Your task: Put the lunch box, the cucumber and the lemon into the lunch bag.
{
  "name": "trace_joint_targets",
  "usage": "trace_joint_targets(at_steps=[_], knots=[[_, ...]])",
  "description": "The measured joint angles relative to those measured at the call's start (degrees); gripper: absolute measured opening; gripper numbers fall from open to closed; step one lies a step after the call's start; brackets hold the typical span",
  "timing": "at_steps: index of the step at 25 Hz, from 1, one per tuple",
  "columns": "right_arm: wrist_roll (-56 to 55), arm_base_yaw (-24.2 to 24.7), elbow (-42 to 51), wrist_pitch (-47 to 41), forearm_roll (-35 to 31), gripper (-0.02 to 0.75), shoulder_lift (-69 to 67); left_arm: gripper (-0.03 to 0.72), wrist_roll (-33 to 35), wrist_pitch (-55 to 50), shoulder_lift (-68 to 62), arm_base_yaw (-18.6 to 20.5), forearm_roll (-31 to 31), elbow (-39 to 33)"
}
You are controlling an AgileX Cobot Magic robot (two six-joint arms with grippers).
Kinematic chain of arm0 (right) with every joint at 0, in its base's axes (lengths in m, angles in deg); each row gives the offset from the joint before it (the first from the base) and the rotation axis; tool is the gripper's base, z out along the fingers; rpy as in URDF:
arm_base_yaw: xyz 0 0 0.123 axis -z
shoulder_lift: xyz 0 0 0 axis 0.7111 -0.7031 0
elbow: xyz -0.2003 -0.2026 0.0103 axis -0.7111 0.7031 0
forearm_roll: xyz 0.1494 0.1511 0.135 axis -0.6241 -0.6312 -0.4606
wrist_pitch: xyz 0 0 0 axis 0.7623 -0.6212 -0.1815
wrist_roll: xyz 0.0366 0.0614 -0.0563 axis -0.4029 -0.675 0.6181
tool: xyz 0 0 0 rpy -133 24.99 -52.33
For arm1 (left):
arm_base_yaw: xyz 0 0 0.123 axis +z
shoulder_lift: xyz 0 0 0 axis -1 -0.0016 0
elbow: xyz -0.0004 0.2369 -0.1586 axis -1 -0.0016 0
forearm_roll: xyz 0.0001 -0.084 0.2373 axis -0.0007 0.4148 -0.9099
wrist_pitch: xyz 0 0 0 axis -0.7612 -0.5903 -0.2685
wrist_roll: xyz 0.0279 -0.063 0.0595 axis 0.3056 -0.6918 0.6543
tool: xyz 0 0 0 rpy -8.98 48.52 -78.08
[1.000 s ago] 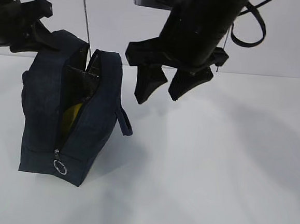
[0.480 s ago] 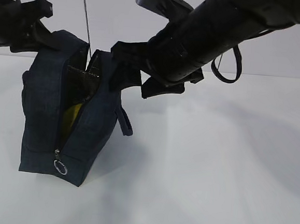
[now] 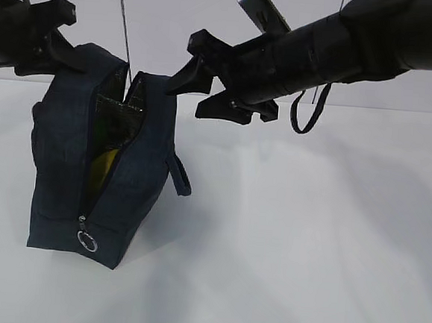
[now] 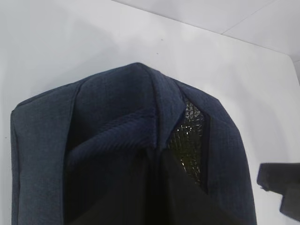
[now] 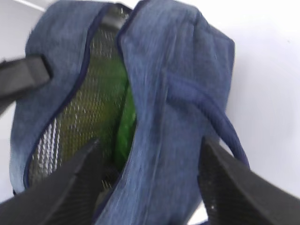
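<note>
Ring pull (image 3: 87,241): we are seeing a silver metal loop hanging low on the near face.
Lunch bag (image 3: 66,165): navy woven fabric, boxy, standing on the white tabletop (image 3: 306,251), zipper gaping over quilted foil lining.
Inside: we are glimpsing yellow and green.
Right gripper (image 3: 207,82): black fingers spread wide, straddling the bag's right wall.
Left gripper (image 3: 50,40): fingers are pinching the bag's top left edge.

Bright even light, soft shadows on the table (image 3: 306,251); right wrist view blurred.
</note>
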Motion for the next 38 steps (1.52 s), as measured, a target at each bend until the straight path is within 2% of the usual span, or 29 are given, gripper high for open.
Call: trace_joint_targets(at_steps=[4, 11, 13, 19, 24, 30, 33, 36, 38], knots=[[5.68, 0.62, -1.09, 0.00, -6.03, 0.452, -3.17, 0.008, 0.00, 0.00, 0.00, 0.00, 0.00, 0.00], [7.06, 0.62, -6.08, -0.68, -7.29, 0.433, -7.82, 0.008, 0.00, 0.00, 0.00, 0.00, 0.00, 0.00], [7.10, 0.62, -6.79, -1.05, -7.40, 0.386, -8.56, 0.008, 0.00, 0.00, 0.00, 0.00, 0.00, 0.00], [7.19, 0.62, -7.19, -1.67, -7.48, 0.139, -9.33, 0.008, 0.00, 0.00, 0.00, 0.00, 0.00, 0.00], [7.69, 0.68, -7.19, -1.67, -7.48, 0.032, -9.43, 0.008, 0.00, 0.00, 0.00, 0.00, 0.00, 0.00], [8.42, 0.76, -8.76, -4.44, -7.40, 0.023, -9.43, 0.008, 0.82, -0.30, 0.00, 0.00, 1.04, 0.00], [8.41, 0.76, -11.28, -7.18, -6.18, 0.023, -9.43, 0.008, 4.75, -1.01, 0.00, 0.00, 5.70, 0.00], [6.60, 0.76, -12.57, -7.60, -3.00, 0.023, -8.38, 0.008, 8.62, -1.87, 0.00, 0.00, 11.20, 0.00], [3.52, 0.76, -12.65, -7.24, 2.47, 0.023, -6.74, 0.008, 9.53, -1.87, 0.00, -0.37, 12.71, 0.00]])
